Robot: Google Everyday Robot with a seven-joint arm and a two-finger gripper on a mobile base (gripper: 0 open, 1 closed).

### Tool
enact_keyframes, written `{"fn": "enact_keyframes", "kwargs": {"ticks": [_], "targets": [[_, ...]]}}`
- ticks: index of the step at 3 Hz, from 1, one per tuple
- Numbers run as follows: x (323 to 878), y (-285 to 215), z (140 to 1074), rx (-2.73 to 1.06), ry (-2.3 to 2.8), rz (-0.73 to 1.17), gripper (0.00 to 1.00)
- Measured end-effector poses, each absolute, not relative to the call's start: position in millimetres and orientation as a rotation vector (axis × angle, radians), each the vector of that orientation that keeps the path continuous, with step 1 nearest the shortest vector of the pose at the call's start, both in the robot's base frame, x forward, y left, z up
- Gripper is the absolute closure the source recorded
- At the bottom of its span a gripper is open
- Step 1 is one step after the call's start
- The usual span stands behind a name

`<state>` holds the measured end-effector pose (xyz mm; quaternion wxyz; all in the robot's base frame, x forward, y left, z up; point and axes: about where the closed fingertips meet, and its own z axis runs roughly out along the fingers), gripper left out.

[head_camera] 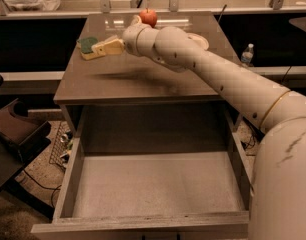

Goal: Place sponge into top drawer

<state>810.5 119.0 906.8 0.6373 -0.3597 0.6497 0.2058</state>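
The sponge [86, 44], dark green on top, lies on the cabinet top [143, 79] near its back left corner. My gripper [94, 49] reaches in from the right at the end of the long white arm and is right at the sponge, with its pale fingers [109, 46] open and touching or overlapping the sponge's right side. The sponge still rests on the surface. The top drawer [68, 184] is pulled fully out below the cabinet top, with a pale grey floor and nothing in it.
A red apple [148, 17] stands at the back of the cabinet top, behind my wrist. A white bowl [199, 40] is mostly hidden behind the arm. A water bottle [247, 54] stands right of the cabinet; a dark chair [15, 129] is at left.
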Motion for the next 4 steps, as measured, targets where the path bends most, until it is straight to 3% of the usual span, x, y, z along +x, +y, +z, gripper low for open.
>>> {"fn": "enact_keyframes", "kwargs": {"ticks": [2,4], "targets": [[807.9,160.8,910.6,-0.848,1.522,0.545,0.00],[820.4,143.8,891.5,-0.793,1.619,0.423,0.00]]}}
